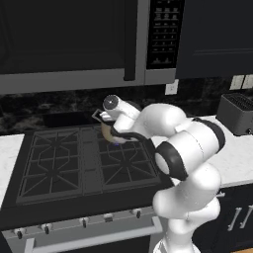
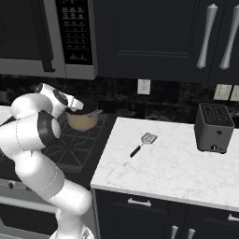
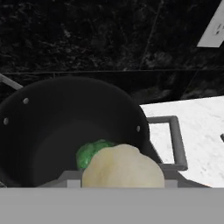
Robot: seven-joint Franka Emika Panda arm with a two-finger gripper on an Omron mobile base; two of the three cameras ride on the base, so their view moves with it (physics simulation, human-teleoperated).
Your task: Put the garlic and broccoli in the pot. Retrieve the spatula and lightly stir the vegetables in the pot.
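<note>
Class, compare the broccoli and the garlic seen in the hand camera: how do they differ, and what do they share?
Colour: the broccoli is bright green; the garlic is pale cream.
Place: the broccoli lies on the dark floor of the pot; the garlic sits nearer the camera, at the gripper.
Visibility: the garlic shows only its upper part, while it partly covers the broccoli.
Both are rounded vegetables at the pot.

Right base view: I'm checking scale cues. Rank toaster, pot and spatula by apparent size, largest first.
1. Toaster, clearly largest.
2. Pot, partly hidden by the arm.
3. Spatula, thin, though about as long as the pot is wide.
</note>
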